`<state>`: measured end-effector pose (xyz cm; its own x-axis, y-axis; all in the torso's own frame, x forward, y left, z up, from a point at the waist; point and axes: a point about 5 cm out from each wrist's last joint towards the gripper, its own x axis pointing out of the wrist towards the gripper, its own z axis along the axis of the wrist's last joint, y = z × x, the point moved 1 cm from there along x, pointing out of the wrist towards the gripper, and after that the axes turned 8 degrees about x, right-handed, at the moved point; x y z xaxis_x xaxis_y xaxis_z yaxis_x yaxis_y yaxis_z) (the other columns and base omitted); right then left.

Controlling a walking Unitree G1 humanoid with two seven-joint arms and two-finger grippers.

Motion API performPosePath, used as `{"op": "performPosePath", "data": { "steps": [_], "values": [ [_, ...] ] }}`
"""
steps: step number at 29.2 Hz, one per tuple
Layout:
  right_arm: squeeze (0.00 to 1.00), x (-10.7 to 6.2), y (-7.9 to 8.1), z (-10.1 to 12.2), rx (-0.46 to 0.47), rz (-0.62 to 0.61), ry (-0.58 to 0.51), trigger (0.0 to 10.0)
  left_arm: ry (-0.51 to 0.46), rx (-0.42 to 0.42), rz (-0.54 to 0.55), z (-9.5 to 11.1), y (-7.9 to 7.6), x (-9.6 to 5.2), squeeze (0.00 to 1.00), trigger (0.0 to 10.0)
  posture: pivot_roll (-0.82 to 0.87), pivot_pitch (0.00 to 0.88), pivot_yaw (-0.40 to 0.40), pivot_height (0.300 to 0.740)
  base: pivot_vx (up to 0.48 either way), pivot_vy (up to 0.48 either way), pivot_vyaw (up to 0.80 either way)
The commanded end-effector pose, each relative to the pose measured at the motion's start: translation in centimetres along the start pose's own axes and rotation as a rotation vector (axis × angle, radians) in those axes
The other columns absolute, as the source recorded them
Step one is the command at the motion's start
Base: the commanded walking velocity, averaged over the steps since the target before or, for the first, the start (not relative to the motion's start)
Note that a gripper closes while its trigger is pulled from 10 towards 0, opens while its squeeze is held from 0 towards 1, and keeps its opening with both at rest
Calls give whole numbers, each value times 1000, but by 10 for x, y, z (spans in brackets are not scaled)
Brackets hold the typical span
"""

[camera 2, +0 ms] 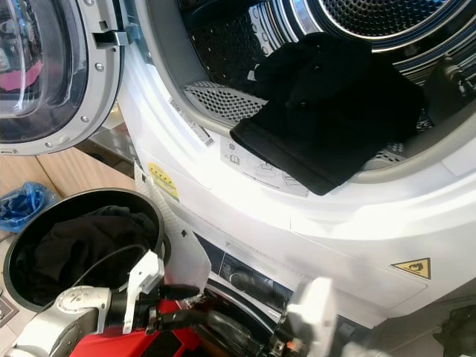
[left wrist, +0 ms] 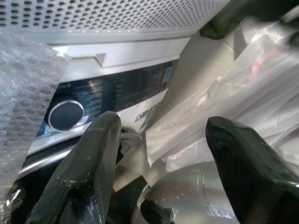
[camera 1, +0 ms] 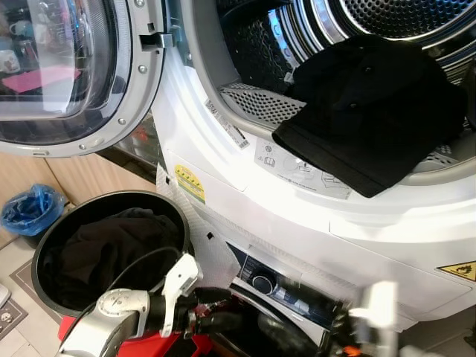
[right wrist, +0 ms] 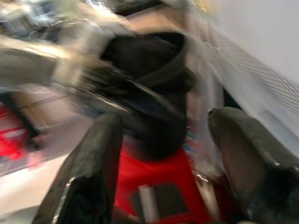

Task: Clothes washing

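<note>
A black garment (camera 1: 364,111) hangs over the front rim of the open upper drum (camera 1: 245,104), half inside and half out. At the lower left a round black basket (camera 1: 35,256) holds more dark clothes (camera 1: 104,253). My left arm (camera 1: 123,312) reaches low across the front of the lower machine. Its gripper (left wrist: 161,126) is open with nothing between the fingers and faces the control panel knob (left wrist: 65,113). My right arm (camera 1: 375,309) is blurred at the bottom right. Its gripper (right wrist: 163,121) is also open and points at a dark bundle (right wrist: 149,79) above something red.
The round glass door (camera 1: 59,67) stands swung open at the upper left. A blue bag (camera 1: 30,210) lies on the floor by the basket. Bubble wrap (left wrist: 23,93) and clear plastic film (left wrist: 224,102) hang by the lower panel. A red stool (camera 1: 149,346) is under my left arm.
</note>
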<state>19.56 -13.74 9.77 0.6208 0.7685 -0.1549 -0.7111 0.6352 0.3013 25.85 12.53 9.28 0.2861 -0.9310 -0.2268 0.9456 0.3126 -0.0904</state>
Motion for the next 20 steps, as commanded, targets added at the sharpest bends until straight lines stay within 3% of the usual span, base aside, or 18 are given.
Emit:
{"op": "performPosePath", "data": {
  "steps": [1,2,3,8,9,12,15,20],
  "values": [
    [0,1,-18,-16,19,-132,31,10000,3,7,6,0,0,1,0,10000,30,134,-35,740,0,0,0],
    [0,1,-40,-38,77,-302,60,10000,-2,7,5,0,0,2,0,10000,33,131,-35,740,0,0,0],
    [0,1,-49,-48,101,-378,69,10000,-4,9,3,0,-1,3,0,10000,33,131,-35,740,0,0,0],
    [0,-4,-79,-98,223,-668,131,10000,-16,12,0,1,-2,7,0,10000,38,130,-32,740,0,0,0],
    [0,-4,-79,-98,223,-668,131,10000,-16,12,0,1,-2,7,0,10000,38,130,-32,740,0,0,0],
    [0,-8,-85,-125,286,-780,209,10000,-25,11,-5,2,-4,9,0,10000,39,132,-32,740,0,0,0],
    [0,-11,-82,-148,372,-842,263,10000,-30,19,6,3,-3,10,0,10000,43,135,-34,740,0,0,0],
    [0,-21,-75,-178,422,-993,394,10000,-59,50,48,8,0,14,0,10000,35,137,-29,740,0,0,0]
  ]
}}
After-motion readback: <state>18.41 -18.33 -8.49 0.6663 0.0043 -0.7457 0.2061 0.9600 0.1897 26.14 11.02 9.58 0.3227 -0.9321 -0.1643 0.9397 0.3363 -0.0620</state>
